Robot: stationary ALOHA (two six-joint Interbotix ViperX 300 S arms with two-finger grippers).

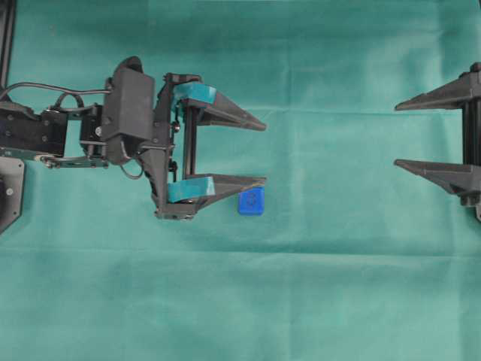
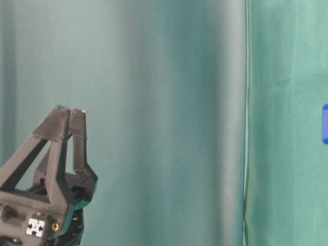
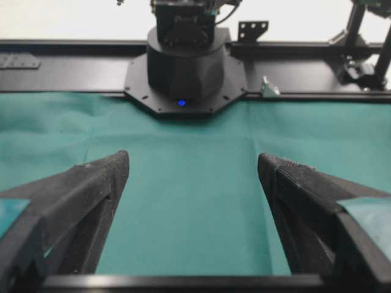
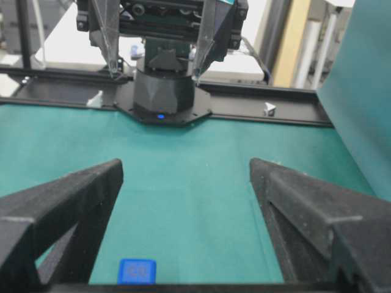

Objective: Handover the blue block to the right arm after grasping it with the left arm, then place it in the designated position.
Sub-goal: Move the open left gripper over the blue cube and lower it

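Left claw wide open, blue block just outside it

The blue block (image 1: pixel 251 201) sits on the green desk (image 1: pixel 316 301), right beside the tip of the left claw's (image 1: pixel 264 153) lower finger in the overhead view, outside the gap and maybe touching, hard to tell. So that claw needs a sideways shift. The right claw (image 1: pixel 397 134), also spread and empty, is well apart.

The table-level view's right edge cuts the blue block (image 2: pixel 325 123) to a sliver; its engraving is unreadable
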